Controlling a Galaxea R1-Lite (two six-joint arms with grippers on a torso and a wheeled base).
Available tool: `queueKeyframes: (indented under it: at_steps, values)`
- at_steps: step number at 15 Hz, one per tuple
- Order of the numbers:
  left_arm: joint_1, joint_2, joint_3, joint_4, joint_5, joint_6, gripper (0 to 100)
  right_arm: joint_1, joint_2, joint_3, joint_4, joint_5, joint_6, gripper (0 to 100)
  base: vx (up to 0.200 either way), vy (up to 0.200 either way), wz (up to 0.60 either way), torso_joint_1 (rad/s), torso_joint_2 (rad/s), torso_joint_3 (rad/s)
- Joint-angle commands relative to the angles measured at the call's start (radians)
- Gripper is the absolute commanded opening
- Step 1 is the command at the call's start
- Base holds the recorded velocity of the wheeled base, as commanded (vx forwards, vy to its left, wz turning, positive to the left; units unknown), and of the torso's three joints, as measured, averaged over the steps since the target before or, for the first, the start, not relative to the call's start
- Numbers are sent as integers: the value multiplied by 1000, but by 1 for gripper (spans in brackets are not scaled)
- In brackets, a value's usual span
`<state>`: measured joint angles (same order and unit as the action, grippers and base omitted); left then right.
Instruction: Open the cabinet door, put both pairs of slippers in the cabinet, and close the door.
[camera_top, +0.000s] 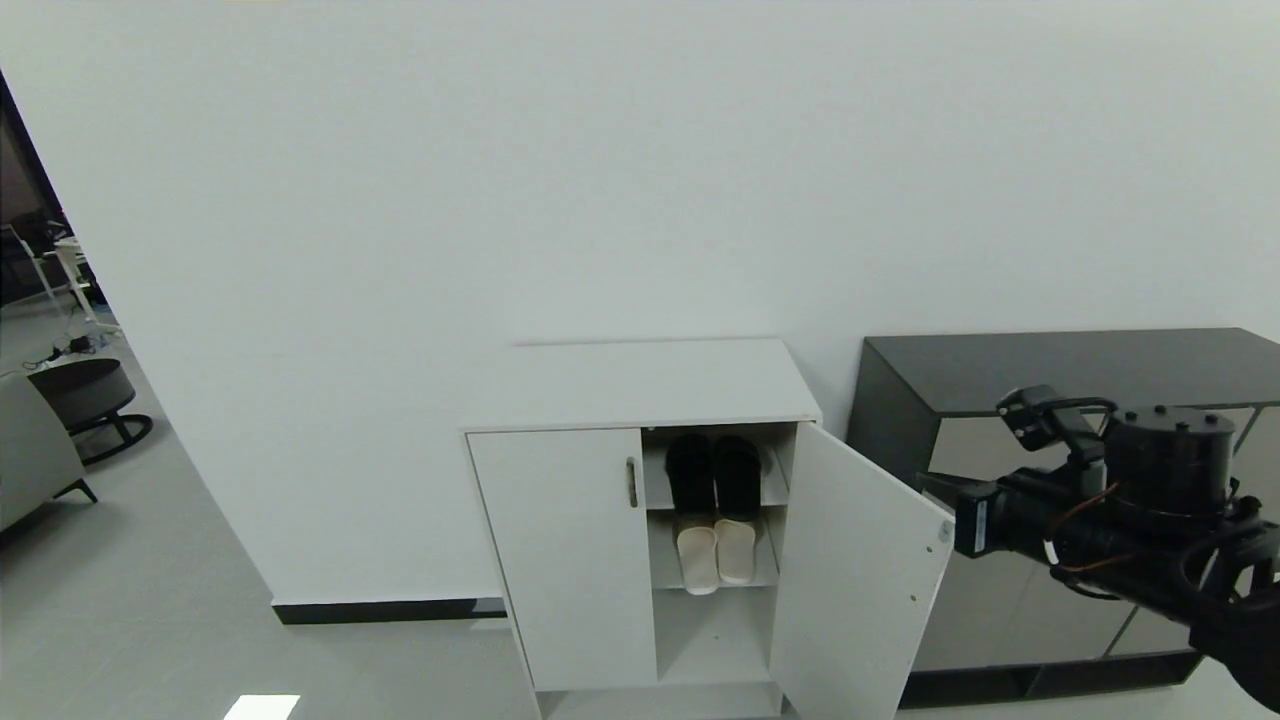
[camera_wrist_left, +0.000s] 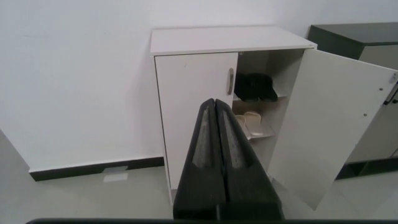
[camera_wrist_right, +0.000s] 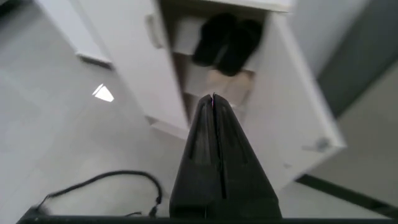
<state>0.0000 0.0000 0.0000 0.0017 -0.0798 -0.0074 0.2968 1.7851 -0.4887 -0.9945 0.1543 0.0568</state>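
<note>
Head view first: white cabinet (camera_top: 640, 385) stands against the wall with its left door (camera_top: 565, 560) shut and its right door (camera_top: 850, 570) swung wide. The door's free edge is just beside the tip of the right tool (camera_top: 940, 490), though I cannot tell whether they touch. Beyond that tool, in the open half, black slippers (camera_top: 714, 475) sit on the upper shelf and cream slippers (camera_top: 716, 553) on the shelf below. Left wrist view: the left tool (camera_wrist_left: 214, 102) has its fingers pressed together on nothing and points at the shut left door, well apart from it, with both pairs ahead and to one side of its tip. Right wrist view: the right tool is likewise closed and empty, aimed into the cabinet's open half with the black pair ahead of its tip. Opening and stowing look done, with both pairs shelved. Only closing the right door seems left, probably by a push from the right tool.
</note>
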Motion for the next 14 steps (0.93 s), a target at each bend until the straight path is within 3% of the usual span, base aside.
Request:
queueKeyframes:
  at_steps: [1,4,14]
  values:
    - [0,2,0,0,0,1,0,-120,76,-44,0,27,-8,0,0,0,0,0,0,0]
    - [0,2,0,0,0,0,0,-217,208,-120,0,30,-8,0,0,0,0,0,0,0]
    - [0,2,0,0,0,0,0,-300,431,-235,-1,31,1,0,0,0,0,0,0,0]
